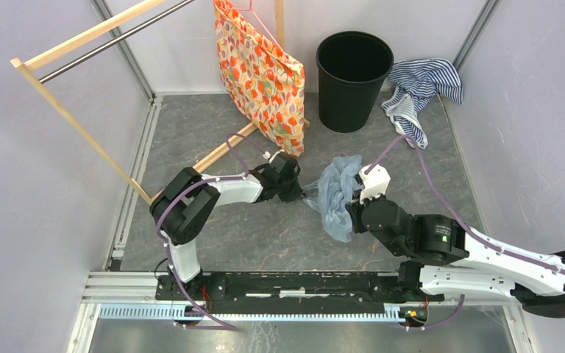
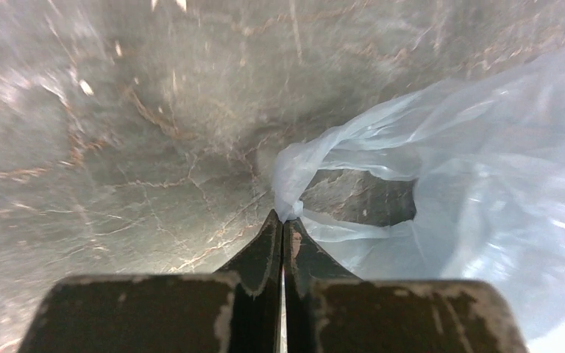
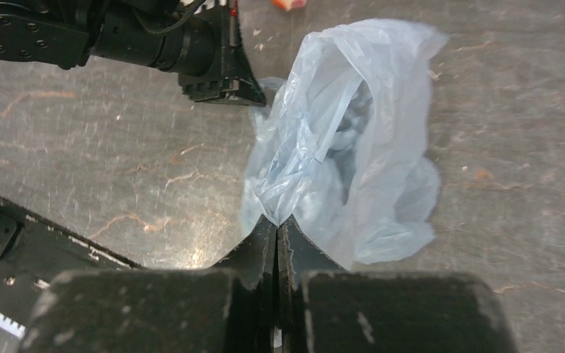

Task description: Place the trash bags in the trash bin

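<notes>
The pale-blue translucent trash bag (image 1: 336, 193) hangs from my right gripper over the grey floor between my two arms. My left gripper (image 1: 307, 193) is shut on its left edge; in the left wrist view the tips (image 2: 283, 218) pinch a twisted bit of the bag (image 2: 441, 176). My right gripper (image 1: 353, 213) is shut on the bag's near right edge; in the right wrist view the tips (image 3: 276, 220) clamp the bag's (image 3: 353, 140) rim. The round black trash bin (image 1: 353, 79) stands upright and open at the back, apart from the bag.
An orange floral fabric bag (image 1: 261, 77) hangs from a wooden rack (image 1: 81, 125) left of the bin. A blue-white striped cloth (image 1: 421, 92) lies right of the bin. Grey walls close in both sides. The left arm's gripper (image 3: 217, 70) shows in the right wrist view.
</notes>
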`<state>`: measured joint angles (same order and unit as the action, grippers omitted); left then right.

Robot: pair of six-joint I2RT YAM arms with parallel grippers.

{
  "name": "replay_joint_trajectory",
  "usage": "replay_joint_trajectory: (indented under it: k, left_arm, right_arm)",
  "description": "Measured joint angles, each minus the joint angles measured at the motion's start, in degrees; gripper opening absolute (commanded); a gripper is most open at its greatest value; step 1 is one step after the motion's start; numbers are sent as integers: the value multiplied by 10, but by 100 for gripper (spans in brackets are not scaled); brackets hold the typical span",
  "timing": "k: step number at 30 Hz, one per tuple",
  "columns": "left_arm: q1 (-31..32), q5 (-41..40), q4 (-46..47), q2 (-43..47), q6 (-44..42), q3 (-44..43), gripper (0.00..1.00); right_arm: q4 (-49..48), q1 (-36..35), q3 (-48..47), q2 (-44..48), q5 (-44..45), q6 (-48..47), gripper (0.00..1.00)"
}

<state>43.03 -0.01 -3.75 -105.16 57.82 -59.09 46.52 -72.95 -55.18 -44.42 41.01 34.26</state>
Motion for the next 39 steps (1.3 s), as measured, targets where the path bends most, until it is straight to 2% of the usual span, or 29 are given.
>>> replay_joint_trajectory:
  k: [4,9,13,16,18,20,22,24,27,39]
  left_arm:
    - [-6,-50,-97,58,-53,-58,2]
    - [-11,-115,-194,245,-129,-156,2]
    - [-12,-135,-216,382,-158,-167,2]
    - [-12,-140,-238,460,-163,-110,2]
    - [-12,-140,-250,478,-163,-61,2]
    - [-12,-139,-272,483,-163,-4,2]
    - [-12,-137,-289,474,-163,39,2]
    - [-12,-135,-311,470,-162,76,2]
    - [-12,-136,-328,471,-161,89,2]
    - [-12,-155,-326,476,-151,89,2]
  right_arm:
    - [46,0,-72,0,41,-3,0]
    - [50,0,-112,33,71,-17,0]
    - [21,2,-53,39,56,-15,4]
    - [-11,2,47,31,13,-1,18]
    - [-34,2,116,30,-13,10,32]
    - [-42,2,169,34,-35,23,51]
    - [-50,2,190,38,-43,31,69]
    - [-64,2,193,39,-45,35,80]
    - [-72,3,189,31,-33,44,86]
    - [-71,26,191,10,-32,65,85]
